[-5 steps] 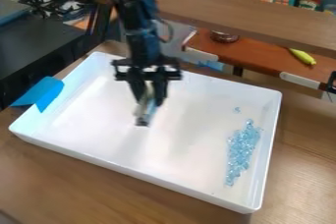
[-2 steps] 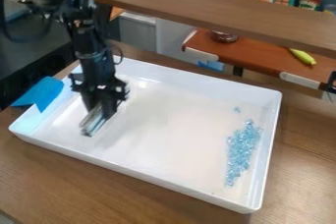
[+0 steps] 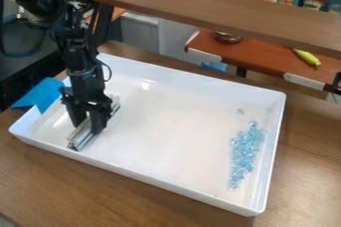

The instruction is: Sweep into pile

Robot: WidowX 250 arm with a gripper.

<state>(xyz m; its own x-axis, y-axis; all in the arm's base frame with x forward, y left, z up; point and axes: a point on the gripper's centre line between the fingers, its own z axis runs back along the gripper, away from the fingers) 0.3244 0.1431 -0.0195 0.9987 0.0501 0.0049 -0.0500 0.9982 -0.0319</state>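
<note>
At the left end of the white tray, the black gripper hangs low, shut on a silver metal bar. The bar slants from lower left to upper right, part of it hidden behind the fingers. Whether it touches the tray floor I cannot tell. Light-blue clear beads lie in a long narrow heap near the tray's right wall, well apart from the bar. A small bit of the same beads sits just above the heap.
Blue tape is stuck over the tray's left rim. A brown wooden shelf spans the upper right, above the tray's far side. Behind it stands a reddish-brown surface with a yellow-green toy. The wooden table surrounds the tray.
From mid-tray, my gripper has moved left with the metal bar, lately also a little lower. The bar has come round into clearer view. The beads have stayed put.
</note>
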